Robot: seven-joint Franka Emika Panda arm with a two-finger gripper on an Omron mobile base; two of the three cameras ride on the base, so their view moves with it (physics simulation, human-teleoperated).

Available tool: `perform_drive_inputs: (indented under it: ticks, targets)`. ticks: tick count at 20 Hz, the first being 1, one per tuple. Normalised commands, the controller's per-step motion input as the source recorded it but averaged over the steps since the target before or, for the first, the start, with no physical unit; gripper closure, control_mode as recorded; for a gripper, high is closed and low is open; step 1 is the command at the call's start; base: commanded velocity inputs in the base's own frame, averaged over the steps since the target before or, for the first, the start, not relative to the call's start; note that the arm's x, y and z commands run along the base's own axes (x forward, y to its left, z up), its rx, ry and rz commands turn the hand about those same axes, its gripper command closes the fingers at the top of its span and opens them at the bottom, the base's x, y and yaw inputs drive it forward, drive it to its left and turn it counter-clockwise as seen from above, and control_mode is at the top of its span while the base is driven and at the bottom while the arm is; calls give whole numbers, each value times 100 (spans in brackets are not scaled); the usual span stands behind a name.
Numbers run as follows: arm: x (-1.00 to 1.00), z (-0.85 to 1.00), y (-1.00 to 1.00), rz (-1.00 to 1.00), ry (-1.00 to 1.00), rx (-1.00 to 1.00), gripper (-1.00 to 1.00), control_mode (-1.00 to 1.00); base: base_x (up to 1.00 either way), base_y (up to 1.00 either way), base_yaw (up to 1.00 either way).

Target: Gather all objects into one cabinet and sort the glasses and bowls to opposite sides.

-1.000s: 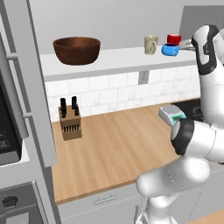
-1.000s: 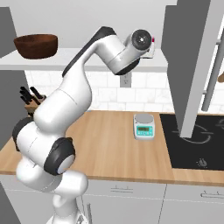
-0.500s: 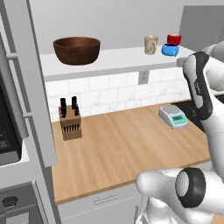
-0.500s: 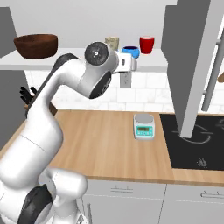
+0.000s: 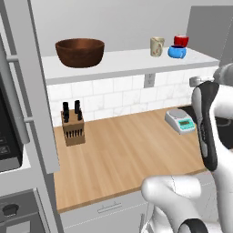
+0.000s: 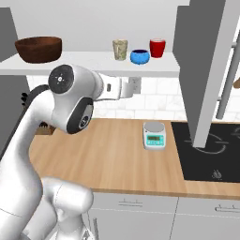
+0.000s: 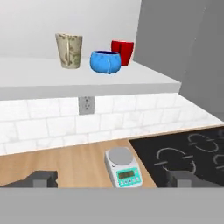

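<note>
White shelf [image 5: 136, 63] holds wide brown bowl [image 5: 80, 52].

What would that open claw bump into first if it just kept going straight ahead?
Likely the white tiled wall below the shelf, near the outlet. The gripper is open and empty; depth is hard to judge.

Up on the white shelf board [image 7: 87, 78], above and ahead of the wide-spread pincer [image 7: 111, 178]: beige patterned tumbler [image 7: 69, 50] leftmost, small blue mug [image 7: 105, 61] beside it, glossy red cup [image 7: 123, 51] right, behind. Below, straight ahead between the fingertips on the wooden counter [image 7: 65, 164]: small grey kitchen scale [image 7: 124, 167]. Far left on the shelf: wide brown wooden bowl [image 5: 80, 52].
</note>
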Motion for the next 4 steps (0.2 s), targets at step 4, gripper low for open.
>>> perform_drive_inputs:
  ticks: [4]
  targets:
    - [-100, 3, 0, -9, 18, 0, -100, -100, 0, 0, 0]
